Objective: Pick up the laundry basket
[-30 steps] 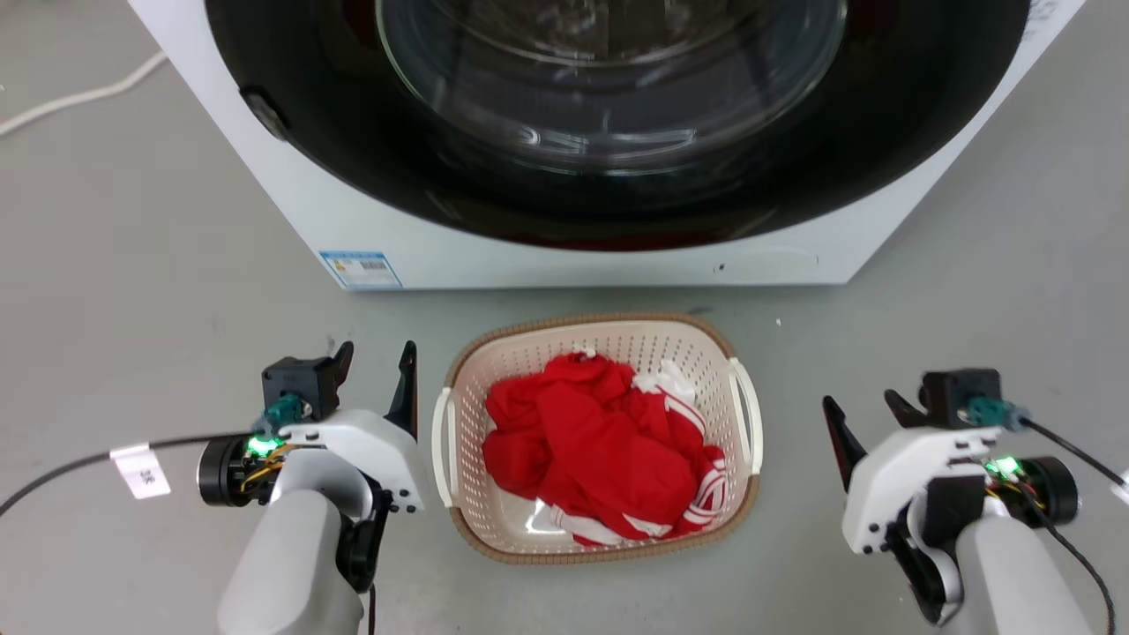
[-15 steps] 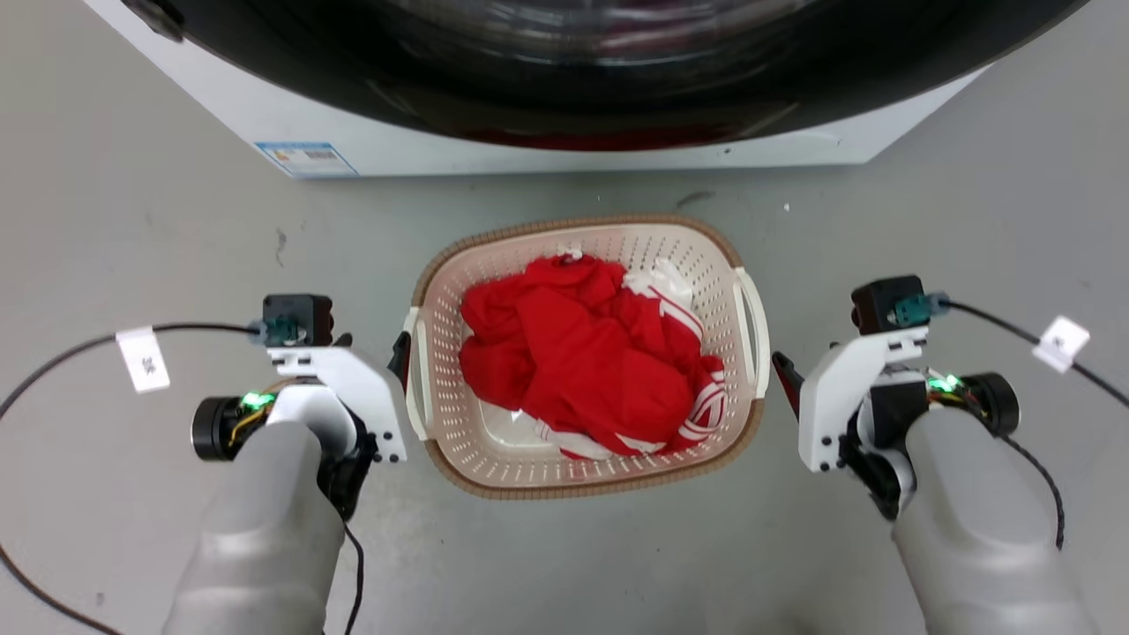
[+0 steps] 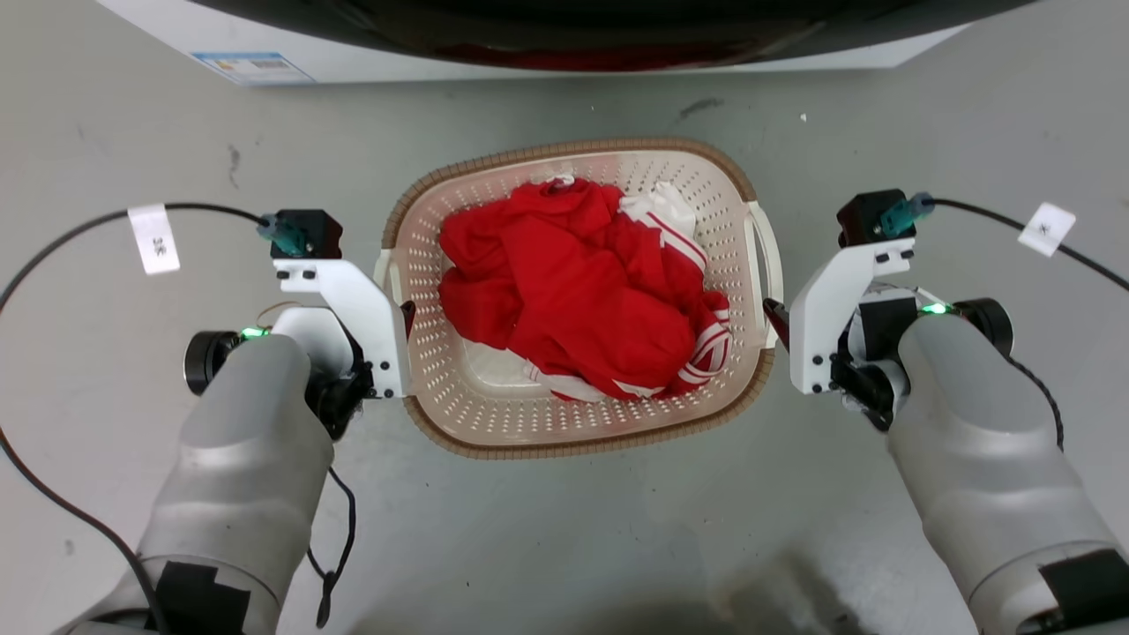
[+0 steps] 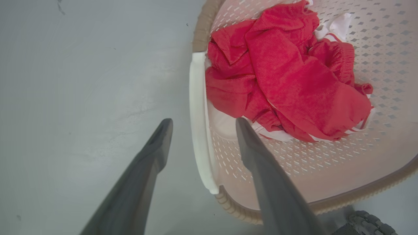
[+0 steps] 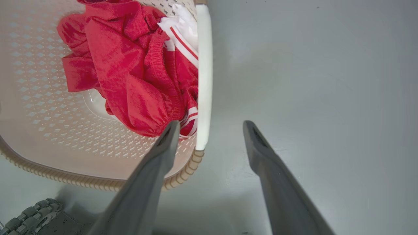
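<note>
The left tool (image 4: 203, 121) was spread wide, one dark finger over the floor (image 3: 564, 547) and the other over the inside of the laundry basket (image 3: 459, 406), with the basket's left handle (image 4: 197, 114) in the gap. The right tool (image 5: 211, 124) was spread likewise astride the right handle (image 5: 204, 75). Neither pinched anything yet, and how far each finger had dropped past its handle could not be told.

To do this step well, both tools probably needed to sink until the handles sat deep between the fingers, then close together and rise level, so the basket would not tip. The inner right finger lay close to the red clothes (image 3: 573, 300) and might have nipped cloth instead of plastic.

The basket stood on the floor between the two tools, near the front of the washer (image 3: 882, 60). Its walls were thin cream plastic pierced with small holes, likely to flex a little. The brown rim (image 3: 564, 445) was ribbed like weave, the handles smooth white bars. The clothes lay soft and crumpled, with white stripes.
</note>
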Robot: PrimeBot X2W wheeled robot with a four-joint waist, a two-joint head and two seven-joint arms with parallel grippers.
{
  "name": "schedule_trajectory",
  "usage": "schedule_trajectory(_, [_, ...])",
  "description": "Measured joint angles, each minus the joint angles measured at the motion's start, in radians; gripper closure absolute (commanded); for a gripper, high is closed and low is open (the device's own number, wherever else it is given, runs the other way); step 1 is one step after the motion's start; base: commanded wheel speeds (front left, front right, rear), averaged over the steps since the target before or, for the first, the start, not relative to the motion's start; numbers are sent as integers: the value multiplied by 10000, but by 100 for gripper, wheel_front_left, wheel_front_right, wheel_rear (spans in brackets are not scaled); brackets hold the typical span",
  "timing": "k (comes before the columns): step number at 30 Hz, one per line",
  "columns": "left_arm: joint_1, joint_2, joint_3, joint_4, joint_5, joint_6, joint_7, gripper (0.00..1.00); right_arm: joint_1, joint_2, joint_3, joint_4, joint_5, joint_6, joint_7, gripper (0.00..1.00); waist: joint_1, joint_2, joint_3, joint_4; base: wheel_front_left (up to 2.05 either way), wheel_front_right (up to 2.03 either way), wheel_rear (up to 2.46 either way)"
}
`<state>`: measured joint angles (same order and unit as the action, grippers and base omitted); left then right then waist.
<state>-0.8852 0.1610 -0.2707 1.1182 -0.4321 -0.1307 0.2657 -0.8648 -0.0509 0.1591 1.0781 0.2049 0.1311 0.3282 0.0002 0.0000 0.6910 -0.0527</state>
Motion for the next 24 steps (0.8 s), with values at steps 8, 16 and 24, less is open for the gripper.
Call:
schedule_trajectory(8, [-441,244,-591,159,-849,0,598,0,-838,-2,663,861,646,0,219,0,-1,0,581,-133,0,0,0])
schedule_trajectory(16, [-858,497,-972,472,-1269,0,602,0,-1229,-4,1494,1035,1582,0,255,0,-1,0,1097,-235,0,0,0])
schedule_trajectory(24, [-1235,483,-1204,836,-1524,0,430,0,-1481,0,2071,1269,2222,0,100,0,-1,0,1467,-238,0,0,0])
